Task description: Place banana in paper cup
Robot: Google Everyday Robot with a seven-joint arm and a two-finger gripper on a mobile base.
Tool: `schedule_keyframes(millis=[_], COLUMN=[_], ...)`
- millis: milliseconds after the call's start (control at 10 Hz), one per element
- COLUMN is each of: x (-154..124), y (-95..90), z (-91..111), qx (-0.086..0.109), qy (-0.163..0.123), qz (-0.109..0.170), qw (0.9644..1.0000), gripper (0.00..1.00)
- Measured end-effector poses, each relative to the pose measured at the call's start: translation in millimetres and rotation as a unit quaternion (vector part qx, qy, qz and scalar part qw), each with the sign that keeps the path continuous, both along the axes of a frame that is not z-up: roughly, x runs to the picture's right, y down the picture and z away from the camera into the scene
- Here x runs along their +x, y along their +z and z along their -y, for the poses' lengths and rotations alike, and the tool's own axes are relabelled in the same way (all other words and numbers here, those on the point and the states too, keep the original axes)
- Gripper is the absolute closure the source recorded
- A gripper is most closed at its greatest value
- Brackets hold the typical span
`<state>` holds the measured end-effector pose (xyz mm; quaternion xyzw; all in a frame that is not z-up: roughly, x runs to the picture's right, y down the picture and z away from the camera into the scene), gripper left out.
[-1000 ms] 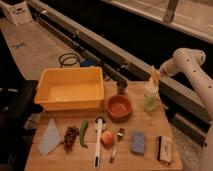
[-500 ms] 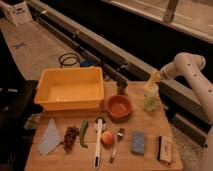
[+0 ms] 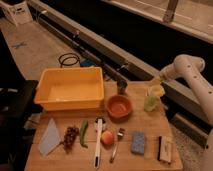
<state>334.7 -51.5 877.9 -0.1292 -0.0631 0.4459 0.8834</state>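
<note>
1. Banana, a small pale-yellow, nearly straight fruit (image 3: pixel 155 81), sits tilted at the mouth of the off-white plain paper cup (image 3: pixel 156 91) at the right rear of the wooden desk (image 3: pixel 150 155).
2. White robot hand (image 3: pixel 161 77) is partly open above the cup.
3. To do the step well, I judge: centre the fruit's lower tip over the rim, descend vertically, release only once inside, avoiding the neighbouring translucent green cup (image 3: pixel 150 103).
</note>
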Motion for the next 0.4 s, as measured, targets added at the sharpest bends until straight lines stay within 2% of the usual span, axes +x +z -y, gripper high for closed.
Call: schedule_keyframes(millis=[400], x=[-0.6], y=[0.0], z=[0.7], qx=[0.001], qy=[0.000], qz=[0.000], qw=[1.0000], gripper=[0.30])
